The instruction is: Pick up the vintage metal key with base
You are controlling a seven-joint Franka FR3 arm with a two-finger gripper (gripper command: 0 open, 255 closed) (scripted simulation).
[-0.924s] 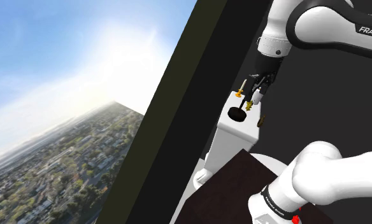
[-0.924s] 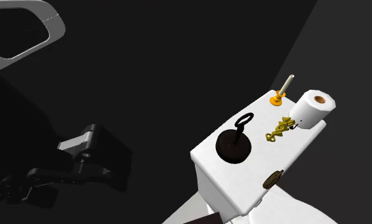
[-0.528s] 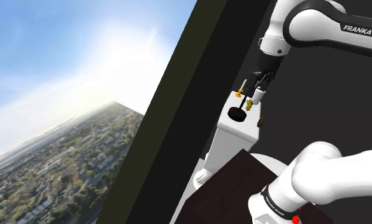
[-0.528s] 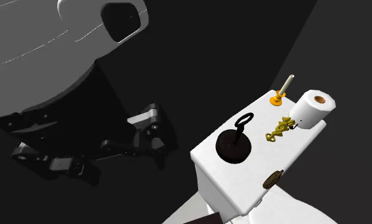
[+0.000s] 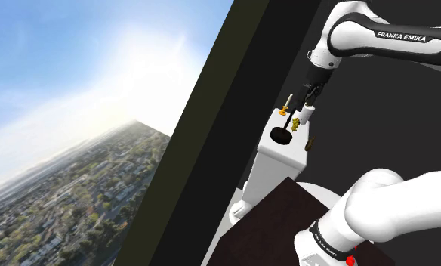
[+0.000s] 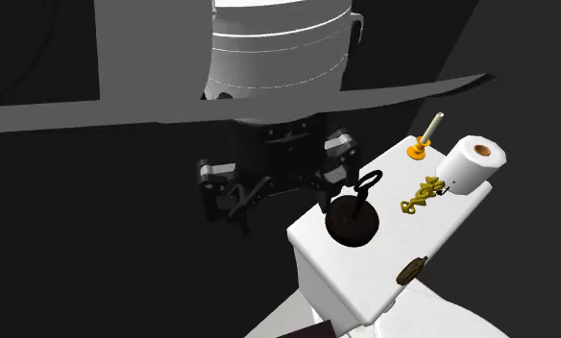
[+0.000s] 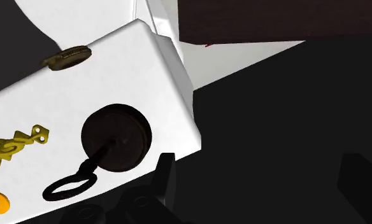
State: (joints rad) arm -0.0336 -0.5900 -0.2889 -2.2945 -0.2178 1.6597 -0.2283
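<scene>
the black gripper (image 7: 263,167), fingers spread and empty, hovered just off the edge of the white tank lid (image 7: 146,70), where the dark key on its round base (image 7: 114,137) stood at its nine o'clock, so it should probably centre over the key's ring before lowering and closing.

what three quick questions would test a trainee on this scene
1. True or false: the key sits on a round black base.
2. What lies between the key and the paper roll? A) a gold ornament B) a sponge C) a cup
3. Fill in: the gripper is ___, with the key not yet between its fingers.

Key: 1 true; 2 A; 3 open
</scene>
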